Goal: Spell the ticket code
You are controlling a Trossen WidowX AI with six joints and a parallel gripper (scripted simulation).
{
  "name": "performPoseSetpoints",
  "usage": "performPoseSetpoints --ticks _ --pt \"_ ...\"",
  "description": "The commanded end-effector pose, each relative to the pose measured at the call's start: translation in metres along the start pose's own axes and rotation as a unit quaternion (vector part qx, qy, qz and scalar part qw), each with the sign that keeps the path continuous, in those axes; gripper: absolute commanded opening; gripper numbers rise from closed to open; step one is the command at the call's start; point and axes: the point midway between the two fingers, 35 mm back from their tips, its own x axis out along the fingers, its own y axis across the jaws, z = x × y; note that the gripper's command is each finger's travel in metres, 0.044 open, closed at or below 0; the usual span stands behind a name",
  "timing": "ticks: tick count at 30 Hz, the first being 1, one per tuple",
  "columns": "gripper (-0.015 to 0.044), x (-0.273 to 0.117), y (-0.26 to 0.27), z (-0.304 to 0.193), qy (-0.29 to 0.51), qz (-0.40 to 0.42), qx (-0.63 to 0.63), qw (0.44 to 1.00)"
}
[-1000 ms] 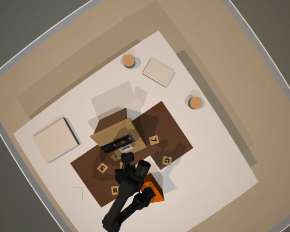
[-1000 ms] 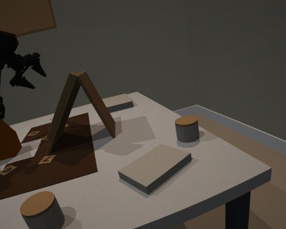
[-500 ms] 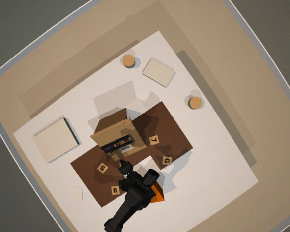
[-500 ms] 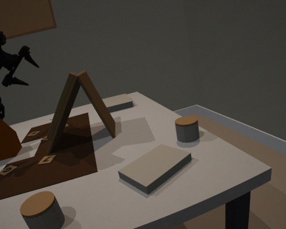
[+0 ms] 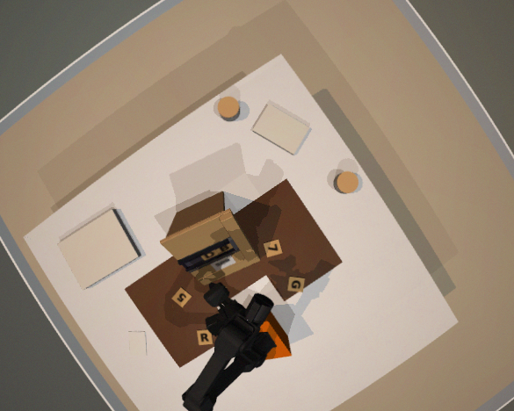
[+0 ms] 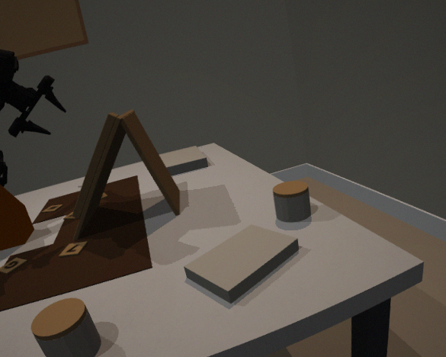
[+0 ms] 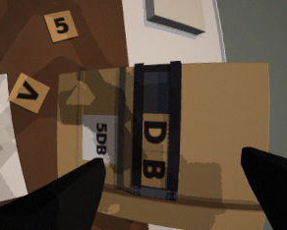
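Observation:
The ticket on the tilted board reads 5DB. In the dark rail, tile D and tile B sit side by side, B by the end stop. The rail is empty left of D. Tile 5 lies on the brown mat, with tile V near it. My gripper is open and empty, raised in front of the board.
Tiles 7, G and R lie on the mat. An orange block stands beside the arm. Two lidded jars and two flat pale boxes are farther out.

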Motion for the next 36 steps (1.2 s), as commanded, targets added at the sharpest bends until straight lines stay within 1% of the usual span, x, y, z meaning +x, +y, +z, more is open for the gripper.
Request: performPoseSetpoints --ticks 1,7,12,18,24,27,33,36 --pt "0.034 0.042 0.007 0.018 -0.013 0.075 -0.011 0.997" --pt "0.034 0.099 0.02 0.041 -0.004 0.175 -0.027 0.984" --pt "0.034 0.146 0.037 0.067 0.014 0.242 -0.047 0.969" --pt "0.034 0.199 0.068 0.108 0.032 0.3 -0.078 0.95" --pt "0.034 0.242 0.111 0.158 0.039 0.335 -0.11 0.935" --pt "0.034 0.247 0.126 0.169 0.038 0.341 -0.116 0.932" --pt "0.034 0.247 0.126 0.169 0.038 0.341 -0.116 0.932" --pt "0.034 0.253 0.131 0.168 0.038 0.341 -0.116 0.932"
